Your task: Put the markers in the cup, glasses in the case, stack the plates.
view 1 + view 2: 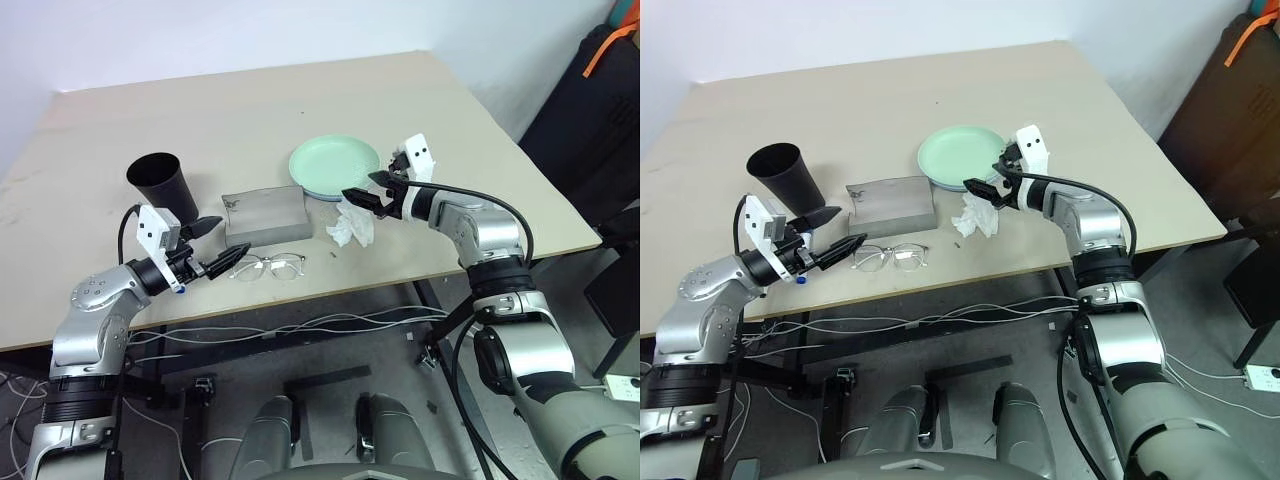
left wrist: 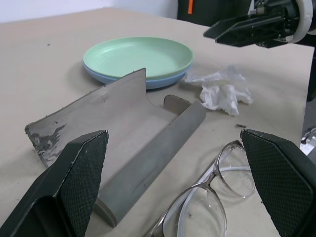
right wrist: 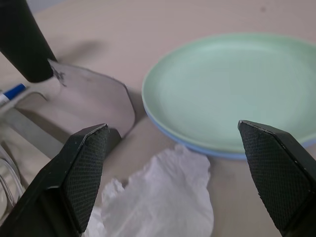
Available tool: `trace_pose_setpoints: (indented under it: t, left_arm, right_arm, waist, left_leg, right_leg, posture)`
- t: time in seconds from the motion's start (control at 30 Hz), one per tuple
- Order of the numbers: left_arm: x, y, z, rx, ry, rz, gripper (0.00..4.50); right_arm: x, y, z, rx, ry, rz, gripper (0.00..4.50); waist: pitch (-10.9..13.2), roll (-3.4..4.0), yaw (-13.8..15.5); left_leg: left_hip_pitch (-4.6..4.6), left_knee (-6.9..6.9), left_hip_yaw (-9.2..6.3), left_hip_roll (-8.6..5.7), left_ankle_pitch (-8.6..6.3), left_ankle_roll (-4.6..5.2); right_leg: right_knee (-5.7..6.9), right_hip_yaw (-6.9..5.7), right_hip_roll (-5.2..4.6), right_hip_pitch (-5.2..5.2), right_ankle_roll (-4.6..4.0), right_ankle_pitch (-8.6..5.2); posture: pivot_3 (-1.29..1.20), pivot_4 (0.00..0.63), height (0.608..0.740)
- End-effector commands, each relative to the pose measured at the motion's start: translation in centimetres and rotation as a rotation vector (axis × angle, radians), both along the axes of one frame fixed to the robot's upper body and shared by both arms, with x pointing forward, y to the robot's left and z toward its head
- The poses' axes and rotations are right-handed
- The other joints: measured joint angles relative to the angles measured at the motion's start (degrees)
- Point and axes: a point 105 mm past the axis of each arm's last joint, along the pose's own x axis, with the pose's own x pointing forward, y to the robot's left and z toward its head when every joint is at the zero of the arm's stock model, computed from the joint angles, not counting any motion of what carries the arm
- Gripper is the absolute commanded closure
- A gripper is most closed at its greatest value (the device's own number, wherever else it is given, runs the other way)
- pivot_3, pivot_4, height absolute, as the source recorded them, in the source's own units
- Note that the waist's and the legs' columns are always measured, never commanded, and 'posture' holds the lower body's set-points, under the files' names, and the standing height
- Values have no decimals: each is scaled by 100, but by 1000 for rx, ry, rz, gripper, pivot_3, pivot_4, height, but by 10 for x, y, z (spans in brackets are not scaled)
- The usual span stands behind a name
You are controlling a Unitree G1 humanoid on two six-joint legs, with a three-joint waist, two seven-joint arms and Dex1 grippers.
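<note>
Plates: the mint green plate (image 1: 335, 162) already sits on the light blue plate (image 2: 148, 83), so the stacking looks done.
Case: the grey case (image 1: 265, 216) lies open on the tabletop (image 1: 300, 95), between the cup (image 1: 160, 183) and the plates.
Glasses: the glasses (image 1: 270, 266) lie on the tabletop just in front of the case, near the front edge, not yet inside.
Marker: a blue-capped marker (image 3: 12, 92) shows beside the cup's base; only one can be made out.
Left end effector: the left end effector (image 1: 222, 246) hovers just beside the glasses, jaws spread wide, holding nothing.
Right end effector: the right end effector (image 1: 368, 192) hangs over the crumpled tissue (image 1: 348, 226) beside the plates, jaws apart and empty.
Step in hand: likely the glasses pickup; the left end effector should close on the bridge or a temple, not a lens, then lift before carrying over the case wall.
Room: the far tabletop is open; the front edge is close, so pushing the glasses toward it risks a drop. The tissue and right arm crowd the case's right end.
</note>
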Motion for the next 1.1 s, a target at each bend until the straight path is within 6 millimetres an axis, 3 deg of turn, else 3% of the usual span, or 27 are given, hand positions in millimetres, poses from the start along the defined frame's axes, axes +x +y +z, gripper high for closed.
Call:
trace_pose_setpoints:
  t: [0.03, 0.07, 0.13, 0.17, 0.2, 0.23, 0.27, 0.3, 0.33, 0.37, 0.4, 0.53, 1.1]
  left_arm:
    - [-1, -5, 14, 0, -51, -21, 0]
    - [-1, -5, 14, 0, -51, -21, 0]
    - [-1, -5, 14, -1, -52, -21, 0]
    - [-1, -6, 14, -1, -51, -22, 0]
    - [-1, -6, 15, -1, -51, -23, 0]
    - [-1, -6, 15, -1, -51, -23, 0]
    - [-1, -6, 15, -1, -50, -23, 0]
    - [-1, -6, 15, 0, -49, -23, 0]
    - [-1, -6, 15, 0, -48, -23, 0]
    - [-1, -6, 15, 1, -47, -24, 0]
    - [-1, -6, 15, 2, -47, -23, 0]
    - [1, -7, 17, 0, -50, -22, 0]
    - [2, -9, 16, -2, -52, -28, 0]
  right_arm:
    - [-2, 2, 23, 44, -95, 19, 126]
    - [-3, 2, 23, 43, -99, 22, 126]
    - [-4, 2, 24, 43, -108, 29, 126]
    - [-4, 2, 24, 45, -110, 30, 126]
    - [-5, 2, 25, 49, -112, 29, 126]
    - [-4, 1, 25, 56, -109, 21, 126]
    - [-3, -1, 25, 63, -98, 5, 126]
    - [0, -5, 22, 55, -70, -24, 126]
    - [2, -8, 19, 37, -51, -44, 126]
    - [3, -9, 17, 23, -37, -50, 126]
    - [3, -11, 16, 17, -28, -51, 126]
    - [-3, -12, 12, -29, -10, -29, 126]
    - [-18, -19, -25, -197, 107, -18, 126]
  waist:
    - [1, 1, -61]
    - [3, 5, -116]
    - [7, 11, -204]
    - [6, 10, -231]
    - [11, -2, -233]
    - [14, -13, -224]
    - [19, -38, -206]
    - [23, -43, -207]
    - [26, -23, -198]
    - [30, 11, -159]
    - [30, 10, -124]
    - [37, -2, 19]
    - [42, -11, 121]
  left_leg:
    - [-3, -6, -80, -42, 2, 2]
    - [-3, -6, -142, -81, 4, 3]
    - [8, -36, -428, -241, 35, 21]
    - [19, -74, -586, -329, 68, -2]
    - [33, -118, -715, -409, 97, -18]
    - [77, -201, -847, -526, 131, -35]
    - [110, -252, -884, -589, 144, -23]
    - [99, -269, -727, -519, 137, 18]
    - [64, -218, -354, -264, 124, 38]
    - [41, -238, -199, -121, 162, -22]
    - [26, -195, -184, -73, 230, -155]
    - [-34, -191, -175, -43, 226, -141]
    - [-17, -193, -89, -19, 224, -133]
  right_leg:
    - [4, -45, -22, 18, 11, -8]
    - [12, -71, -33, 32, 27, -19]
    - [52, -83, -44, 68, 86, -67]
    - [96, 23, -13, 75, 166, -132]
    - [114, 129, 28, 79, 173, -191]
    - [143, 207, 36, 89, 111, -231]
    - [144, 196, -8, 100, 92, -243]
    - [135, 114, -104, 114, 67, -253]
    - [152, 31, -143, 124, 14, -249]
    - [175, -7, -138, 136, -4, -252]
    - [193, -6, -72, 128, -6, -261]
    - [85, 22, -6, 114, 42, -223]
    - [89, 59, 17, 106, 41, -217]
  posture:
    - [0, 150, 740]
    - [0, 150, 740]
    - [0, 150, 740]
    - [0, 150, 740]
    - [0, 150, 740]
    - [0, 150, 740]
    - [0, 150, 740]
    - [0, 150, 740]
    - [0, 150, 740]
    - [0, 150, 740]
    - [0, 150, 740]
    - [0, 150, 740]
    - [0, 150, 740]
